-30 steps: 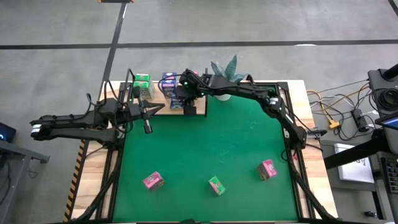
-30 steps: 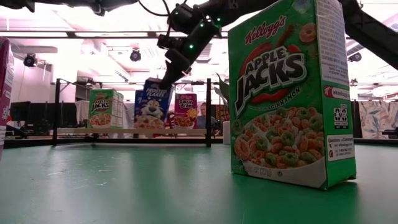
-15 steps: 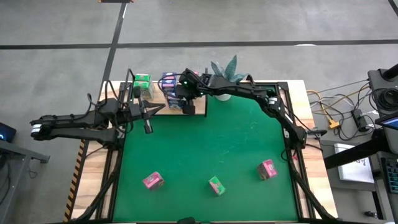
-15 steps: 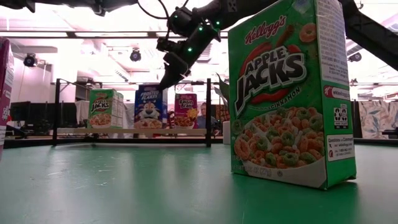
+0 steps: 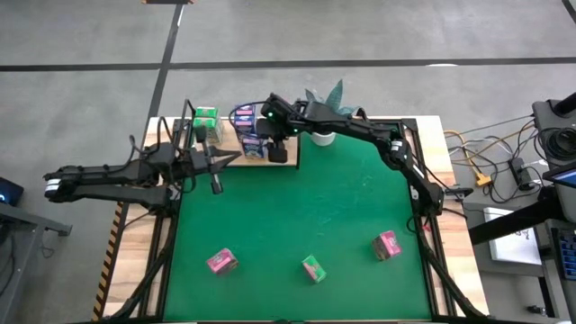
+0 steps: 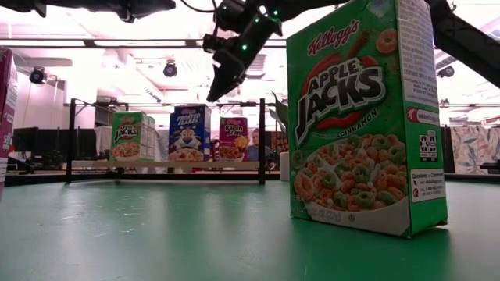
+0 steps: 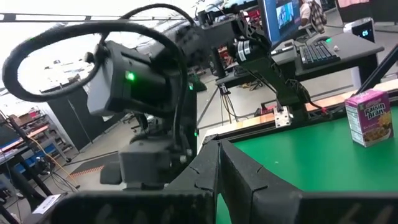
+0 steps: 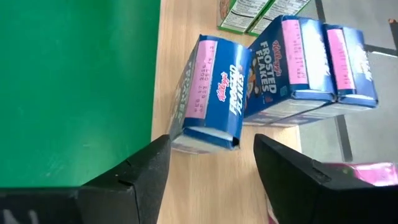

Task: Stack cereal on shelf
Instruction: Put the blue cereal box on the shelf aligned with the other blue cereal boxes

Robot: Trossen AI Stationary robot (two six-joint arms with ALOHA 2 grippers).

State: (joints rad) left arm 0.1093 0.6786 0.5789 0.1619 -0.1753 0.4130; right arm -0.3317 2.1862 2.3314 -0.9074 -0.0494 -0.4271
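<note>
Jaws of my right gripper (image 8: 211, 165) released above the blue-and-white Frosted Flakes carton (image 8: 211, 99) on the light-wood shelf board (image 8: 205, 186), I retract vertically to avoid tipping it.

The room is bright. Light comes from lamps (image 6: 170, 69) on the ceiling, and in the low view the ceiling glows white with glare. The big green box (image 6: 361, 117) close to that camera looks a little soft. From above, the desk (image 5: 306, 216) is evenly lit, with only faint shadows. The left wrist view is blurry up close.
</note>
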